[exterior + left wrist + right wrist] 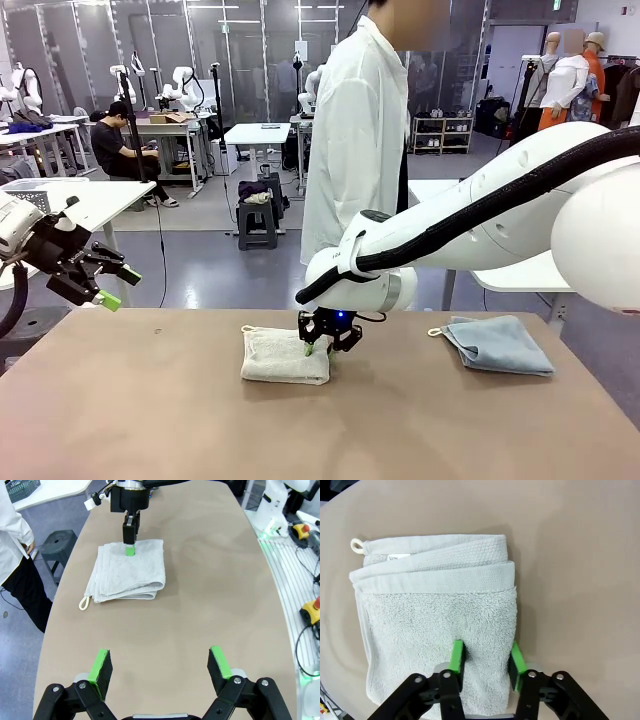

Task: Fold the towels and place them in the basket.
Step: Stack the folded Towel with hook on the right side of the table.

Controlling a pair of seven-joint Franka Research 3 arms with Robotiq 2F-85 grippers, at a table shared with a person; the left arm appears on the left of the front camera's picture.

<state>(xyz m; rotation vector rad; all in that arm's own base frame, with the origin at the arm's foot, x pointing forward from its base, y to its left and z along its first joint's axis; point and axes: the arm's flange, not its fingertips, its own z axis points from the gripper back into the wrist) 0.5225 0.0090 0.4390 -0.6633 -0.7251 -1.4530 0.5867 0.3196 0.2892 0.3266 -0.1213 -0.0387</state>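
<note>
— Brown worktop [150, 410]: what lies on it?
— Cream towel [285, 356], folded, at the middle; blue-grey towel [497, 344] folded far to its right.
— Grippers?
— Right gripper [485, 660] is closing on the cream towel's edge. Left gripper [161, 667] hangs off the worktop's left end, fingers wide apart, holding nothing.

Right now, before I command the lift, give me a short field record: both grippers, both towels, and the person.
right gripper: down on the cream-white towel, green pads closing on the pile near its edge
cream-white towel: folded, flat on the table, mid-table, corner loop sticking out
left gripper: open, holding nothing, raised off the table at the robot's left
blue-grey towel: folded, on the table at the robot's right, untouched
person: standing at the far side, white coat, hands not near the towels
</note>
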